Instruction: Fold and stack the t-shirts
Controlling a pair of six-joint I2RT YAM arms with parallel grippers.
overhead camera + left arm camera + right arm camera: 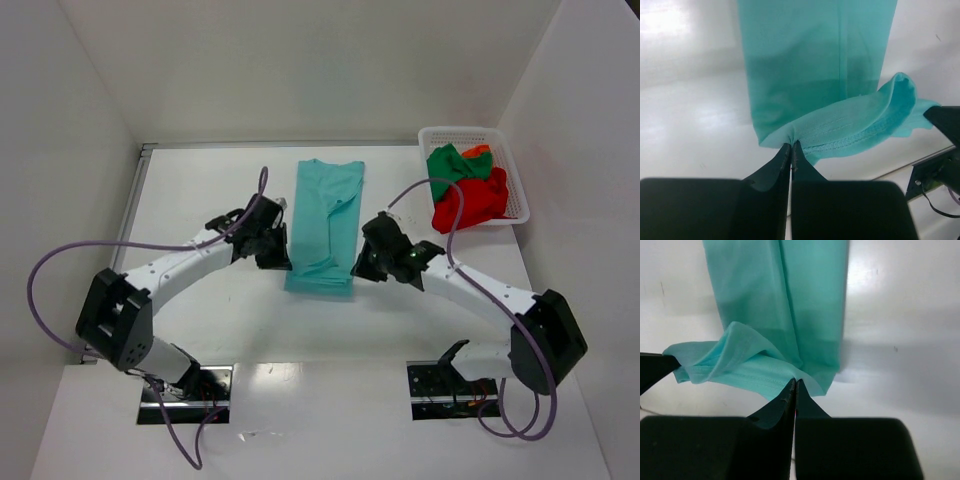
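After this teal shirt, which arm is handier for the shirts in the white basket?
Probably the right. The basket with the red t-shirt sits far right, nearer the right gripper; the left gripper is across the teal t-shirt. Both pinch its near hem.

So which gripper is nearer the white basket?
Right. The right gripper clamps the teal t-shirt at the hem corner toward the basket; the left gripper clamps the opposite corner.

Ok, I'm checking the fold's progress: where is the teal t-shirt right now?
In the top view the teal t-shirt lies as a long strip mid-table, between the left gripper and right gripper, which pinch its near corners.
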